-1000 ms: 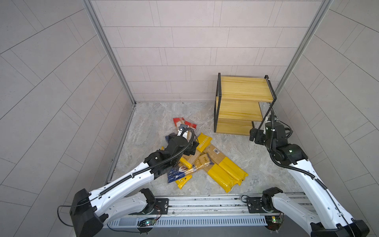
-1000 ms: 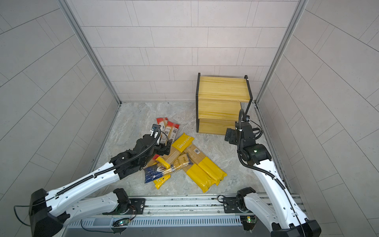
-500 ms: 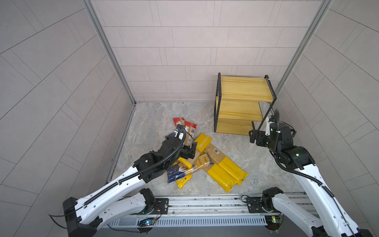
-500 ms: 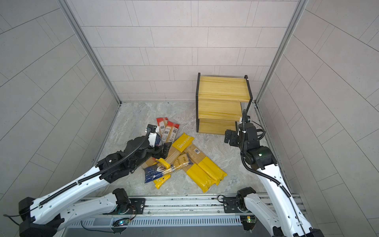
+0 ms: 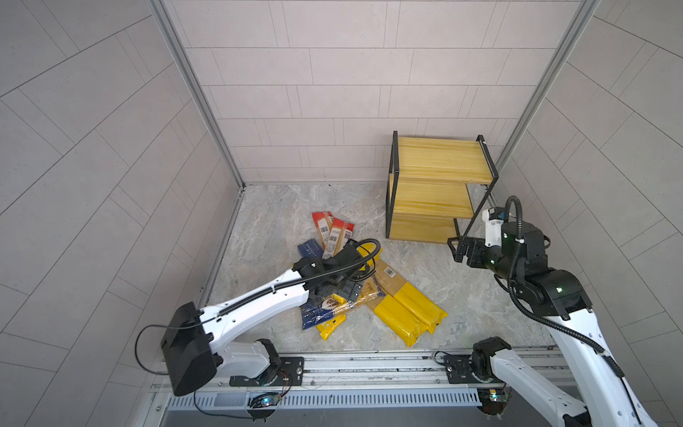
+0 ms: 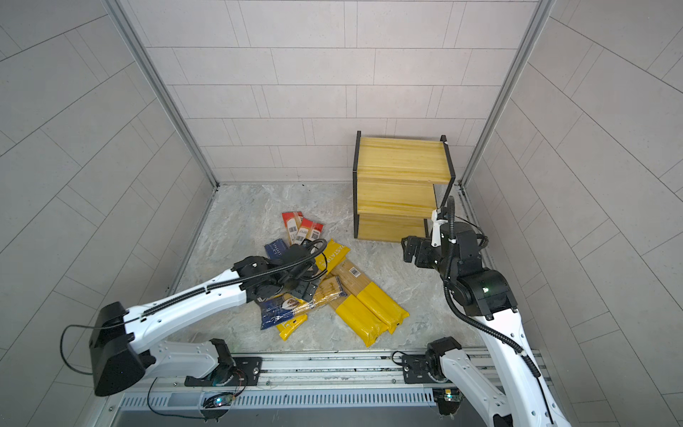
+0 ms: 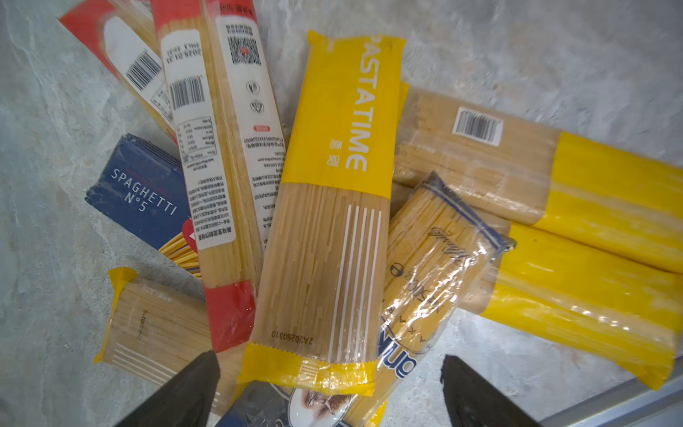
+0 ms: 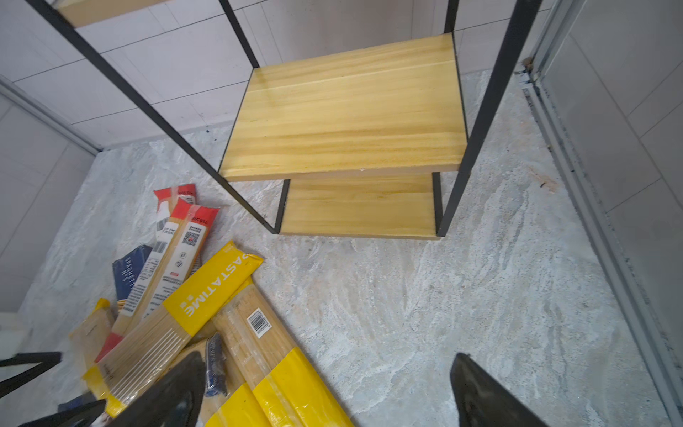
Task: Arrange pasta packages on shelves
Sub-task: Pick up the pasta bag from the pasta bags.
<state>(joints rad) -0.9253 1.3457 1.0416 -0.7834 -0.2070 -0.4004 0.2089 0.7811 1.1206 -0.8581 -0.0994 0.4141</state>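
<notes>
Marble floor (image 5: 281,207) is littered with pasta packages (image 5: 403,307); left gripper (image 7: 329,388) is held low over them, jaws spread, empty. Right gripper (image 8: 329,388) is held near the shelves (image 5: 436,159), also spread.

Both top views overhead facing back wall (image 5: 351,92), wrist views close, sharing pasta packages (image 7: 325,207)

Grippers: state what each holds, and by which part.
Nothing is held. The left gripper hangs open above the pasta packages; the right gripper is open over the floor near the shelves.

Pasta packages (image 5: 401,308) heaped (overlapping), shelves (image 5: 439,162) nearby
</notes>
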